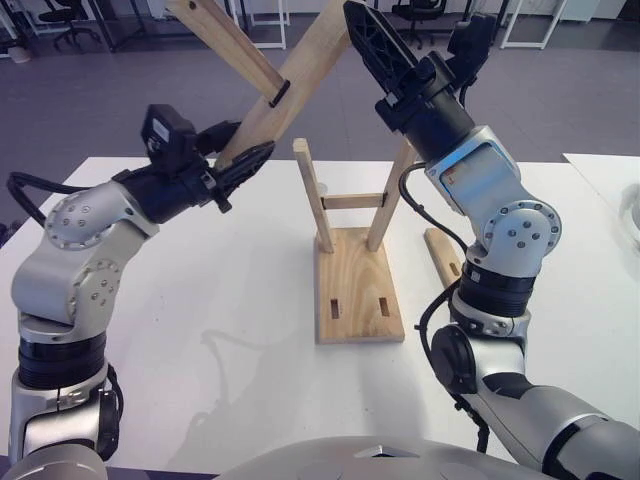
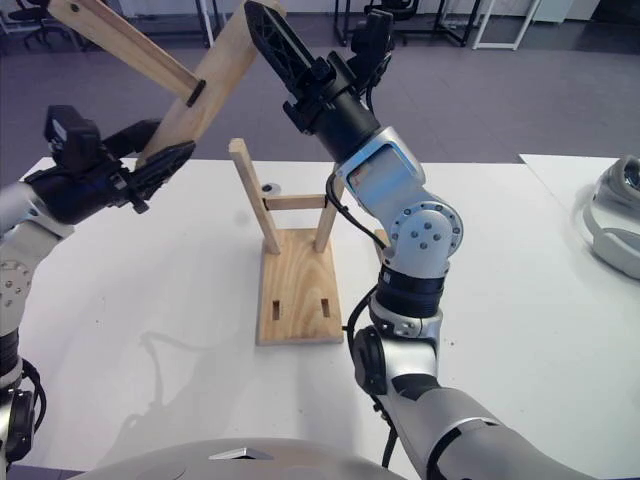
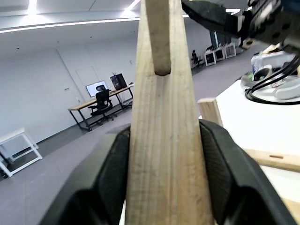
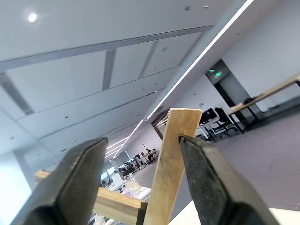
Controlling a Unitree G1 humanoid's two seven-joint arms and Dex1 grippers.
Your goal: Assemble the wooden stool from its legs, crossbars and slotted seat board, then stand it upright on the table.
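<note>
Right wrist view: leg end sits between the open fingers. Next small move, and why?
Probably close the right gripper on the leg frame. Its top end sits between the open fingers, touching one, while only the left gripper clamps it lower down, in the air. A second grip should steady it before lowering toward the two empty slots in the seat board.

The seat board and its upright legs block the table's middle; toward the far edge slants the leg frame clamped in the left claw. Bare surface runs along the left and near edges
</note>
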